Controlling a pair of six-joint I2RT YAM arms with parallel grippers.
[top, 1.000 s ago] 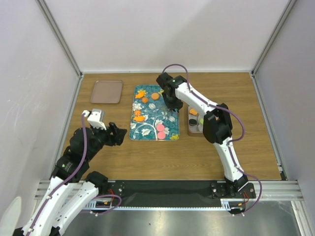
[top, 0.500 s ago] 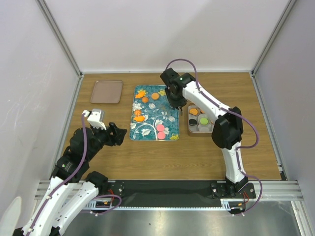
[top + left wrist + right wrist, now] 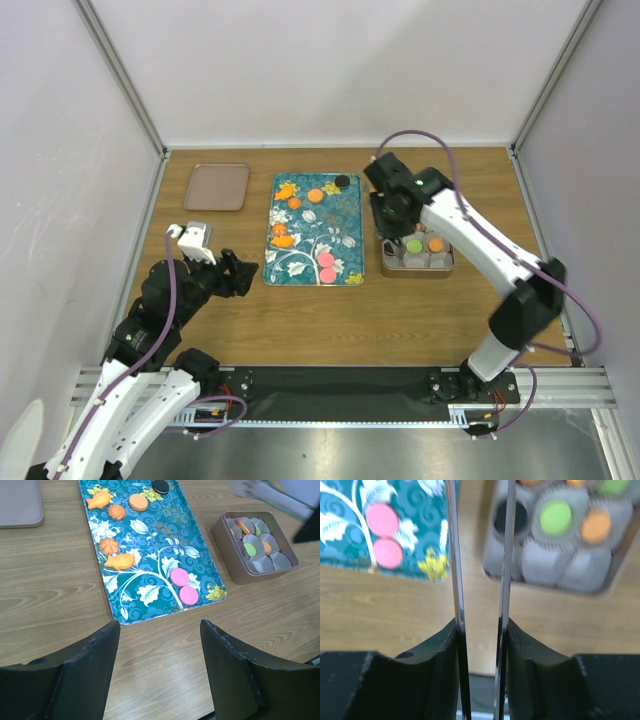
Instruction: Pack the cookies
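My right claw (image 3: pixel 479 545) hangs over the left edge of the tin (image 3: pixel 418 271). Its two fingers (image 3: pixel 454 555) are parallel with only a narrow gap, and I see nothing between them, though the tips run out of my wrist view. Just beyond the fingers, in the tin's paper cups, sit a black cookie (image 3: pixel 516 519), a green cookie (image 3: pixel 555 517) and an orange cookie (image 3: pixel 595 525). The cups nearest me look unfilled. The tin stands right of the counter's middle, just beside the right edge of the teal tray (image 3: pixel 150 555).

My left claw (image 3: pixel 160 645) is spread wide and holds nothing. It hovers over bare counter (image 3: pixel 400 310) near the left edge, close to the tray's near left corner. On the tray, two pink cookies (image 3: pixel 180 577) lie touching near its near right corner. A black sandwich cookie (image 3: pixel 160 486) rests at its far edge, with a round orange one (image 3: pixel 138 502) beside it. Other orange biscuits (image 3: pixel 120 561), fish-shaped and flower-shaped, lie along the tray's left side. A plain brown tray (image 3: pixel 217 186) sits in the counter's far left corner, well apart from both claws.
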